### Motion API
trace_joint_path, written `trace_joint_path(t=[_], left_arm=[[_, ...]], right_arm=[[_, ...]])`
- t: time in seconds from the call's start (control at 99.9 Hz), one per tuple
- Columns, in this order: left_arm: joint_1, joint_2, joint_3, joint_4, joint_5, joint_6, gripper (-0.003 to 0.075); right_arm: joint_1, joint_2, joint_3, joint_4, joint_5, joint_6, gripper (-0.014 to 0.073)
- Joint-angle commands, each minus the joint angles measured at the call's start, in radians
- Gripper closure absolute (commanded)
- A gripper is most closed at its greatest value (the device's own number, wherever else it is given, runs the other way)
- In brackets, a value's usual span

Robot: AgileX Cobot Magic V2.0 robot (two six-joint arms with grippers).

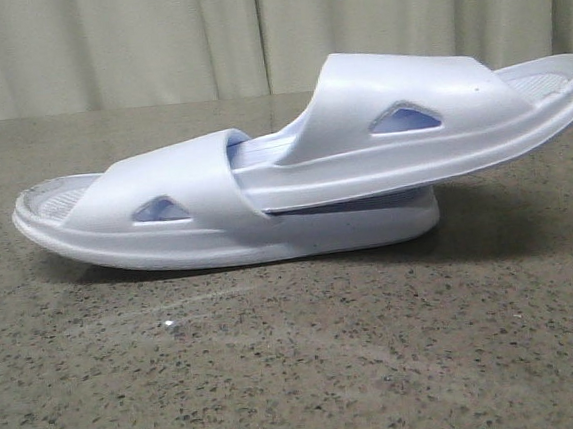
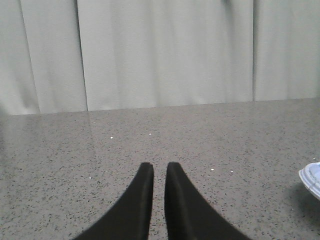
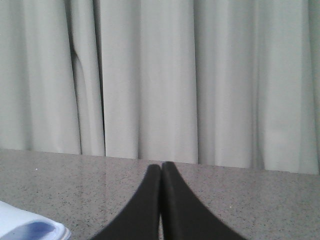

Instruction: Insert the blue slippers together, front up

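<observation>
Both claws hang empty above the table point(image 1: 300, 374): the left claw point(image 2: 159, 172) nearly closed, the right claw point(image 3: 161, 170) pressed shut. Between them the blue slippers point(image 1: 303, 173) lie nested, one pushed under the other's strap. They look light, springy foam; the strap or sole edge seems the safest hold.
</observation>
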Motion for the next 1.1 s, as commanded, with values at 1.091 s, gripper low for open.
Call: trace_joint_path(t=[1.091], left_arm=[[0.005, -0.030, 0.008, 0.001, -0.079, -0.011, 0.0704]], right_arm=[[-0.152, -0.129, 0.148, -0.892, 0.066, 0.919, 0.0701]])
